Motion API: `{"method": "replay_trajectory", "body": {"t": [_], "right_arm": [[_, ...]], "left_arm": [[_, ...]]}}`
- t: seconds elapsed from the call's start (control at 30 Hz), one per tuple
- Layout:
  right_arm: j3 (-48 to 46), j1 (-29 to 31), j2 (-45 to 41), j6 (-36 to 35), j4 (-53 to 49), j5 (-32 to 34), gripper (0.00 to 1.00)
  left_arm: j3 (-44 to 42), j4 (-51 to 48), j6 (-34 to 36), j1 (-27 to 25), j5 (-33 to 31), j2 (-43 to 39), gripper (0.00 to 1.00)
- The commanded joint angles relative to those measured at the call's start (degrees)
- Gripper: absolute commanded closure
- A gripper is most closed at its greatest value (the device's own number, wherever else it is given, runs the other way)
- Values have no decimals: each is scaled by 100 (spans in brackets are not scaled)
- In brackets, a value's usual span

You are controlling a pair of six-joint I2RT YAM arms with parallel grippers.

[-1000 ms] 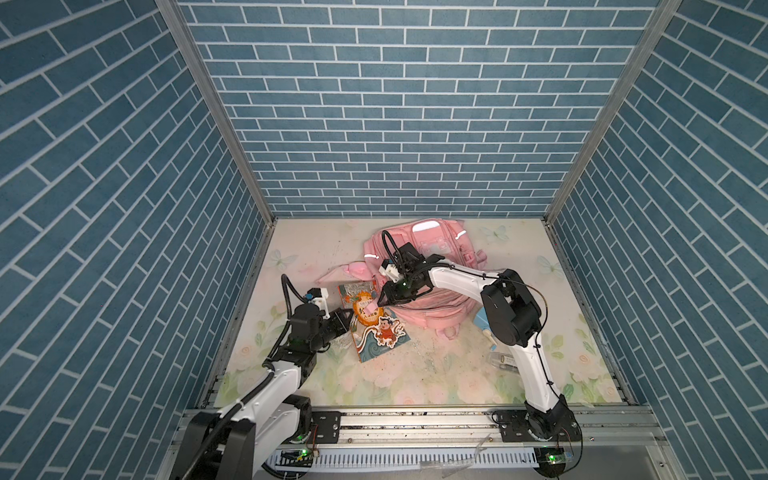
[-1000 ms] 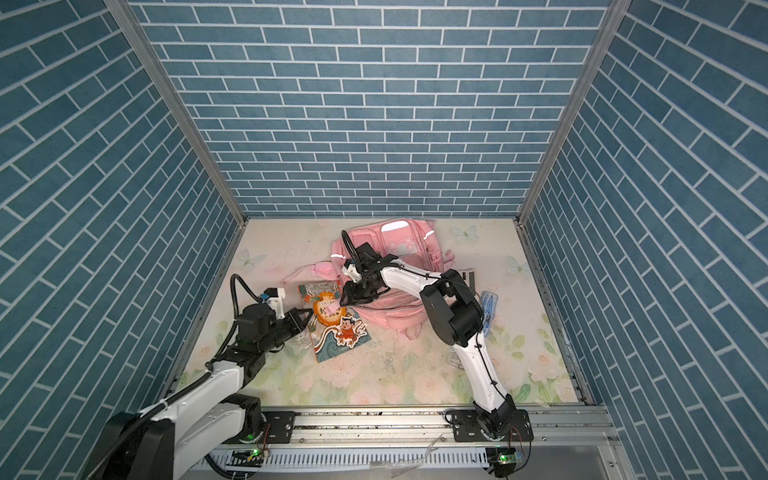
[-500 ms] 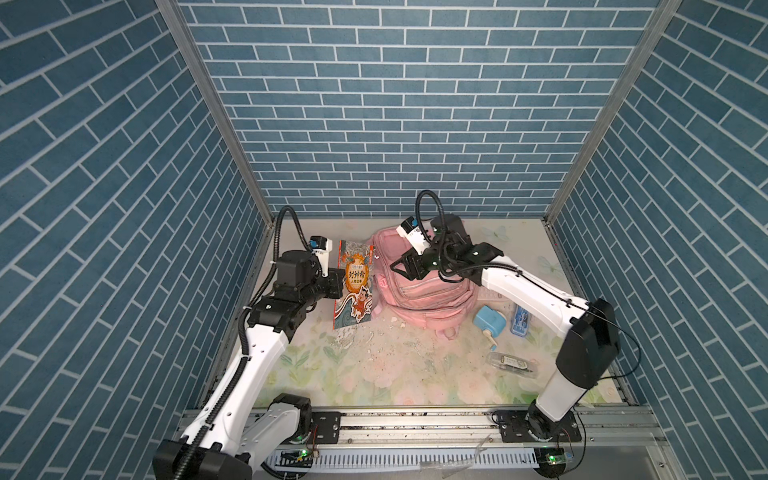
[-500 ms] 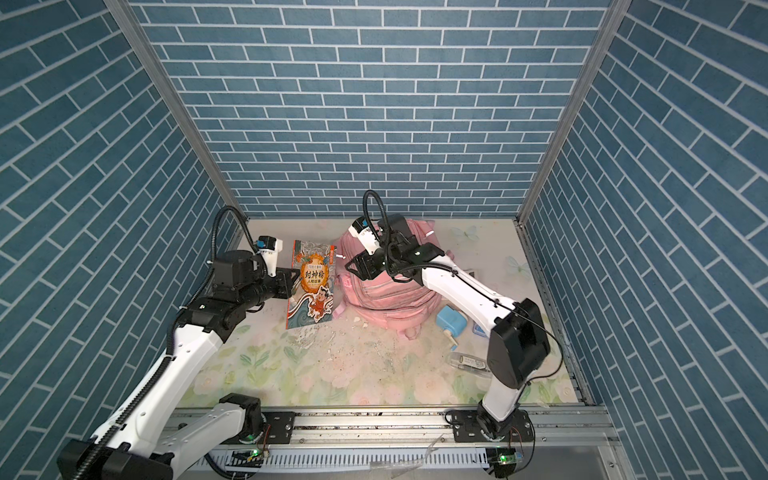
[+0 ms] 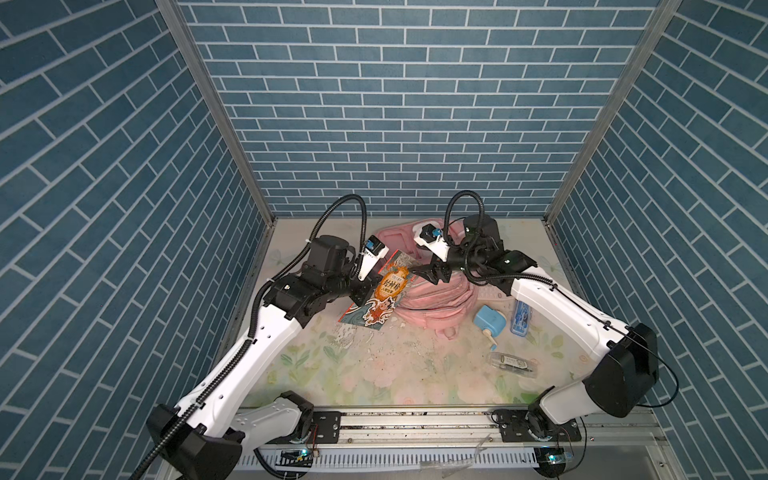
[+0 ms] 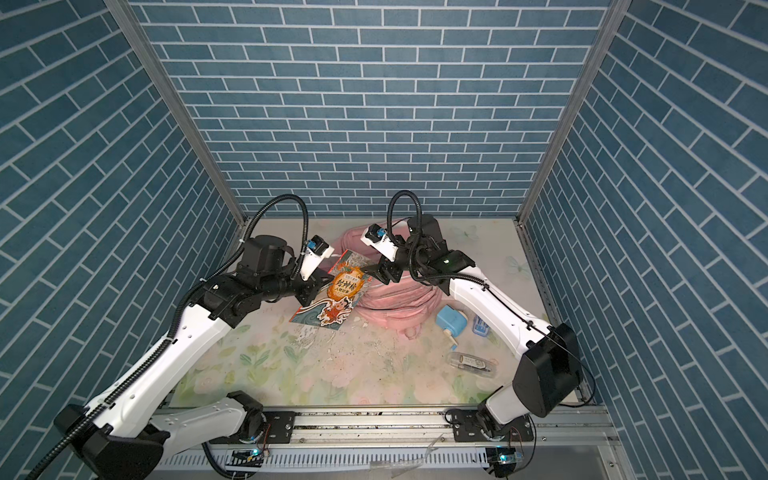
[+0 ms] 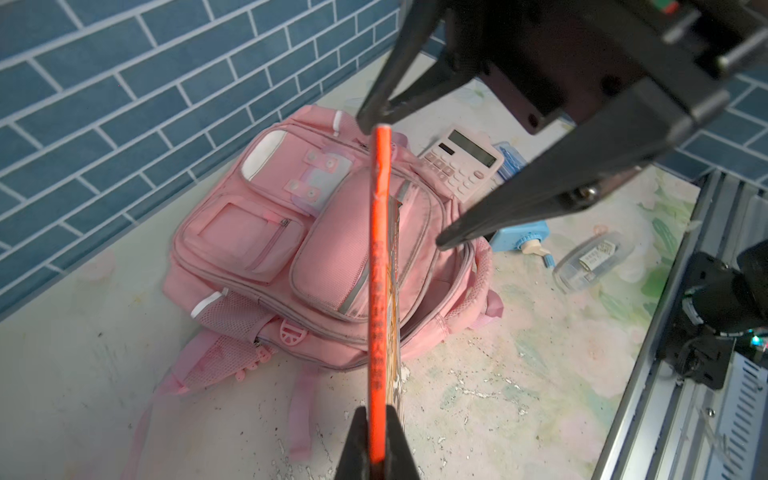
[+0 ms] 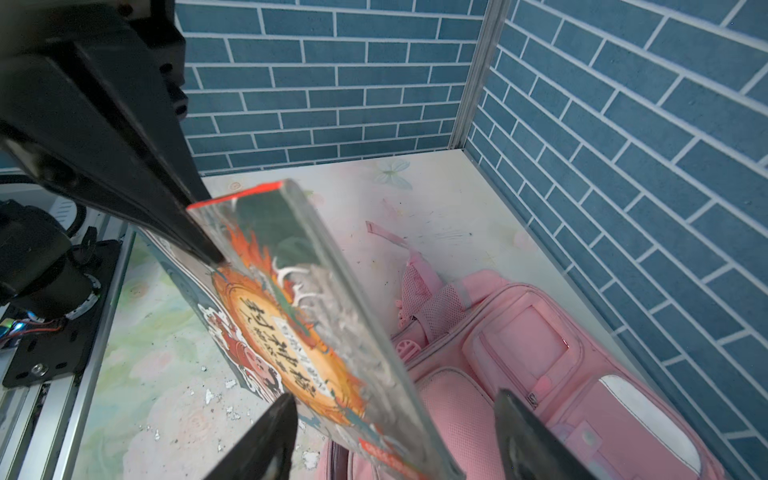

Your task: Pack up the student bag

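Blue brick-pattern walls on three sides; floral surface (image 5: 415, 374), scuffed and speckled with white flecks.

- student bag (image 5: 436, 299): far centre of the surface, lying on its back, front pockets up. The main zip looks parted along the near-right side, and nothing holds the mouth open.
- left end effector (image 5: 362, 294): clamped tight near the middle of the spine of a shrink-wrapped picture book (image 5: 384, 291). Book held tilted, just left of the bag and overlapping its near-left edge.
- right end effector (image 5: 427, 274): jaws wide, gripping nothing. One end of the book sits between them, with one fingertip at or touching the spine end and the other well apart.
- Right of the bag: pink calculator (image 7: 461, 160), blue sharpener (image 5: 490, 322), blue box (image 5: 521, 322). A clear case (image 5: 512, 365) lies nearer.

Risks, as I judge them:
1. Book hangs from one narrow pinch near the middle of its spine. The film is glossy, so it may pivot or slide out if swung quickly.
2. The open right finger sits so close to the spine end that any sideways motion could lever the book in that pinch.
3. The bag is soft and unrestrained. If a book corner catches the flap or zip edge, it would shove the bag toward the far wall or fold the mouth shut rather than go in.
4. Entering at this tilt, the book may jam across the opening.
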Motion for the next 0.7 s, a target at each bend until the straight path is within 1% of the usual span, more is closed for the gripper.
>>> {"method": "replay_trajectory", "body": {"t": [0.0,0.1,0.2,0.27,0.33,0.4,0.47,0.5,0.53,0.57,0.6,0.63,0.67], "right_arm": [[132,-54,-80,-751,-397,-1007,26],[104,-155,-37,-1017,-722,-1588,30],[-70,-271,-55,-1108,-736,-1790,35],[-146,-365,-87,-1128,-777,-2018,40],[-220,-437,-146,-1072,-778,-2191,47],[-314,-485,-217,-977,-734,-2230,62],[-421,-520,-266,-856,-685,-2237,85],[-458,-521,-276,-796,-670,-2204,92],[-476,-523,-285,-783,-725,-2191,97],[-496,-533,-308,-778,-766,-2198,100],[-555,-555,-357,-735,-745,-2214,100],[-647,-593,-437,-565,-631,-2206,100],[-774,-646,-534,-335,-477,-2223,100]], "left_arm": [[384,-92,799,-219,92,105,100],[593,-156,1099,-277,250,257,100],[638,-105,1355,-277,573,281,100],[638,-56,1461,-282,679,275,100],[657,-94,1534,-279,647,309,100],[673,-127,1588,-285,562,367,100],[669,-119,1614,-286,543,400,100],[660,-51,1599,-283,506,414,100],[636,45,1544,-277,439,397,100],[620,143,1497,-274,358,374,96],[585,305,1336,-273,129,335,60],[528,538,1111,-255,-192,280,37],[464,738,985,-225,-394,207,29]]}}
